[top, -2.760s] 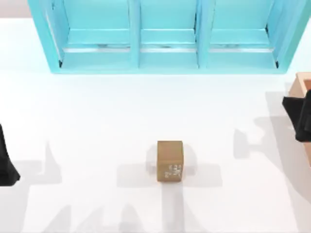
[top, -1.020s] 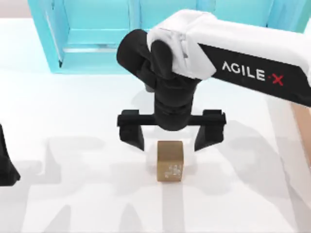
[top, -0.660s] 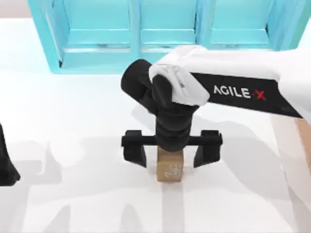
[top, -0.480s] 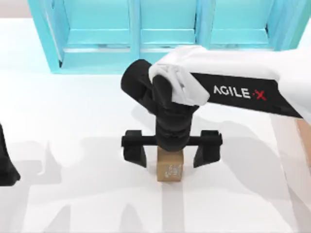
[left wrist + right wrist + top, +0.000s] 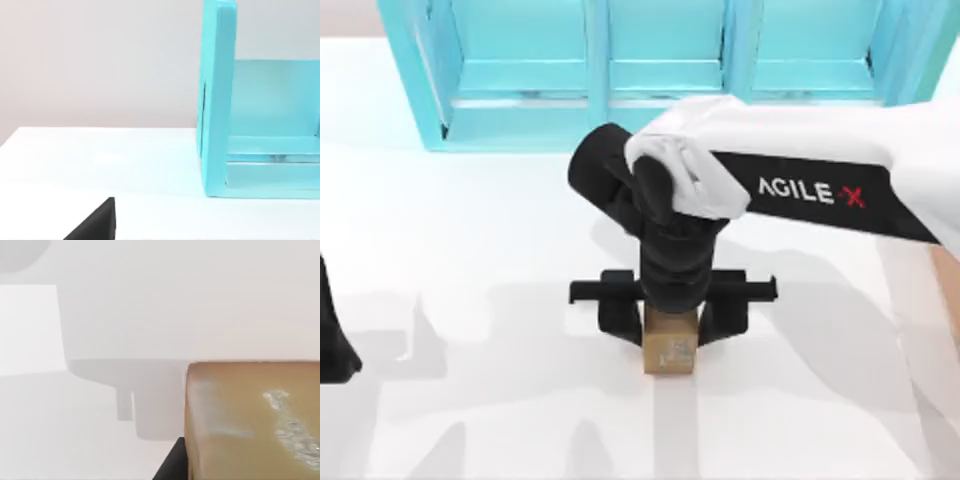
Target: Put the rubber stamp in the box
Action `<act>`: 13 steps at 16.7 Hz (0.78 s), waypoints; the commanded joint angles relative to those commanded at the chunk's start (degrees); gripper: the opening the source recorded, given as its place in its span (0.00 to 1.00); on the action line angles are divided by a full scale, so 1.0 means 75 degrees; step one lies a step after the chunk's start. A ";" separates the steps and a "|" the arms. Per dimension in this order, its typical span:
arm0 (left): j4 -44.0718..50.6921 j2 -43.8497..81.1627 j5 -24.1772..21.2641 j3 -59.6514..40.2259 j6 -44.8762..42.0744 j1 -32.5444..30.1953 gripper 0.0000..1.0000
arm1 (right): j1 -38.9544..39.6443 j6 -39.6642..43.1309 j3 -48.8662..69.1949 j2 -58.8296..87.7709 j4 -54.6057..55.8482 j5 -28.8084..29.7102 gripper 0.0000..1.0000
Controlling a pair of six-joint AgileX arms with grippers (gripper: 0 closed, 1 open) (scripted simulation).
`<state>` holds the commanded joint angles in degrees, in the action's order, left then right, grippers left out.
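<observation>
- Right hand (image 5: 672, 322) sits low over the rubber stamp (image 5: 671, 350) mid-tabletop (image 5: 500, 240), fingers (image 5: 620, 318) closed in against its sides.
- I judge this the grasp step; next I need a lift, then carry toward the right edge.
- Left hand (image 5: 332, 340) parked at left.

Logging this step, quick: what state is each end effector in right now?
Left end effector: parked at the table's left edge, cannot be told.
Right end effector: closed on the rubber stamp.
</observation>
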<state>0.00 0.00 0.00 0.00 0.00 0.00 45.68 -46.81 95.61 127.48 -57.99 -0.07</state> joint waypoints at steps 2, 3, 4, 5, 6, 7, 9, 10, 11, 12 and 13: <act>0.0000 0.0000 0.0000 0.0000 0.0000 0.0000 1.00 | 0.0000 0.0000 0.0000 0.0000 0.0000 0.0000 0.25; 0.0000 0.0000 0.0000 0.0000 0.0000 0.0000 1.00 | 0.0000 0.0000 0.0000 0.0000 0.0000 0.0000 0.17; 0.0000 0.0000 0.0000 0.0000 0.0000 0.0000 1.00 | 0.0000 0.0000 0.0000 0.0000 0.0000 0.0000 0.10; 0.0000 0.0000 0.0000 0.0000 0.0000 0.0000 1.00 | 0.0000 0.0000 0.0000 0.0000 0.0000 0.0000 0.02; 0.0000 0.0000 0.0000 0.0000 0.0000 0.0000 1.00 | 0.0000 0.0000 0.0000 0.0000 0.0000 0.0000 0.00; 0.0000 0.0000 0.0000 0.0000 0.0000 0.0000 1.00 | 0.0000 0.0000 0.0000 0.0000 0.0000 0.0000 0.00; 0.0000 0.0000 0.0000 0.0000 0.0000 0.0000 1.00 | 0.0000 0.0000 0.0000 0.0000 0.0000 0.0000 0.00; 0.0000 0.0000 0.0000 0.0000 0.0000 0.0000 1.00 | 0.0000 0.0000 0.0000 0.0000 0.0000 0.0000 0.00; 0.0000 0.0000 0.0000 0.0000 0.0000 0.0000 1.00 | 0.0000 0.0000 0.0000 0.0000 0.0000 0.0000 0.00; 0.0000 0.0000 0.0000 0.0000 0.0000 0.0000 1.00 | 0.0000 0.0000 0.0000 0.0000 0.0000 0.0000 0.00; 0.0000 0.0000 0.0000 0.0000 0.0000 0.0000 1.00 | 0.0000 0.0000 0.0000 0.0000 0.0000 0.0000 0.00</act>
<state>0.00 0.00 0.00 0.00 0.00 0.00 45.68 -46.81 95.61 127.48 -57.99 -0.07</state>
